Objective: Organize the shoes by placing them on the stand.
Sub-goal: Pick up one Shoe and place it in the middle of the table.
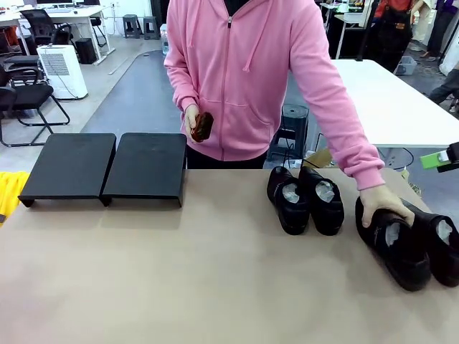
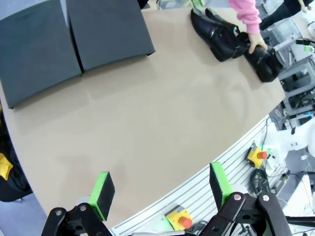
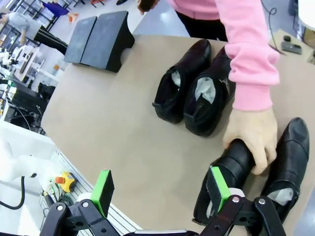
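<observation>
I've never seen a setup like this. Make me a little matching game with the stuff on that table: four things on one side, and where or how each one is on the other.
Things:
1. stand
2. middle pair of shoes
3. small brown object
4. right pair of shoes

States:
A. the person's hand rests on one of them
B. held off the table in the person's other hand
C. nothing on it
D. side by side on the table, nobody touching them

Pairs: 1-C, 2-D, 3-B, 4-A.
</observation>
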### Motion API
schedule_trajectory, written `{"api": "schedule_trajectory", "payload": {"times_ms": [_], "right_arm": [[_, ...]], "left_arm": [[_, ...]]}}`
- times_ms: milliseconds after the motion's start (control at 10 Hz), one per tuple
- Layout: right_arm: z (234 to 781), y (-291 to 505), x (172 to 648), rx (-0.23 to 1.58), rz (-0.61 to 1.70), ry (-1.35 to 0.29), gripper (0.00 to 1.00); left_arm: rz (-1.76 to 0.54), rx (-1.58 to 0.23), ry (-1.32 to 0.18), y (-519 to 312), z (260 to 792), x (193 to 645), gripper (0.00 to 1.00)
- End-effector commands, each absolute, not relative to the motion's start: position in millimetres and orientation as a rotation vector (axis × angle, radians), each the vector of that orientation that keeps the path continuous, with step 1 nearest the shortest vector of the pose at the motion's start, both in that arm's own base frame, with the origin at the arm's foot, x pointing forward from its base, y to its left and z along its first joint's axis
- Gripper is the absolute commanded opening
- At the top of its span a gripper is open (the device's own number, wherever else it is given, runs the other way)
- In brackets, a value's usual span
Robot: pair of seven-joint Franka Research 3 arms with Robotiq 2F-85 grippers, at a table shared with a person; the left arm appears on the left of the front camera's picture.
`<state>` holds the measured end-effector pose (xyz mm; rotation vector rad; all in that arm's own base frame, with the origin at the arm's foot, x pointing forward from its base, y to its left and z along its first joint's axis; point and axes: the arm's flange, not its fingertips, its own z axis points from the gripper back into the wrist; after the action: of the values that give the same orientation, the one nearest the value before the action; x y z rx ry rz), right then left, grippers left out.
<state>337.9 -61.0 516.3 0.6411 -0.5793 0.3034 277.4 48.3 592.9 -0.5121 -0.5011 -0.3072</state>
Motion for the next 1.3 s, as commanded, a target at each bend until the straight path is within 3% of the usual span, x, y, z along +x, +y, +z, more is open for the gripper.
{"api": "schedule_trajectory", "payload": {"times_ms": [0, 1200], "right_arm": [[518.8, -60.9, 337.0, 0.662, 0.317, -0.597, 1.00], [515.8, -58.1, 337.9, 0.649, 0.313, -0.575, 1.00]], "left_arm": [[-0.325, -0.511, -0.506, 49.9, 594.5, 275.2, 1.00], [-0.325, -0.511, -0.506, 49.9, 594.5, 275.2, 1.00]]}}
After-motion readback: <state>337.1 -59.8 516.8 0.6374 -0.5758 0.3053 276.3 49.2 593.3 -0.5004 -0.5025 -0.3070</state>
